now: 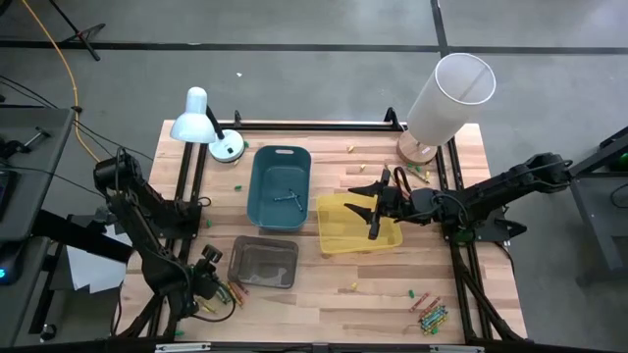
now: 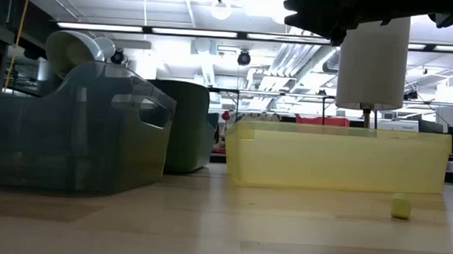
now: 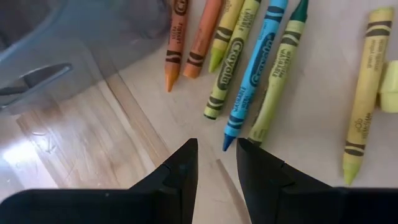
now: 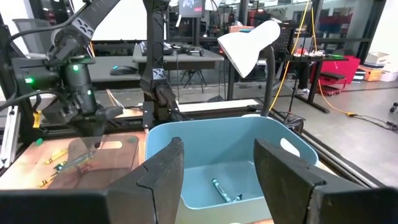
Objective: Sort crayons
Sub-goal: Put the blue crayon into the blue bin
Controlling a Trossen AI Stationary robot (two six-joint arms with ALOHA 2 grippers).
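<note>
My left arm is folded low over the table's near-left corner, its gripper (image 3: 216,165) tipped down at a row of crayons (image 3: 252,68) lying on the wood beside the grey bin (image 1: 263,263). The fingers (image 3: 180,174) stand a narrow gap apart, holding nothing, with a blue crayon's tip just ahead of that gap. My right arm reaches in from the right, its gripper (image 4: 217,168) held wide above the yellow bin (image 1: 355,224), facing the blue bin (image 4: 249,140), where more crayons lie.
</note>
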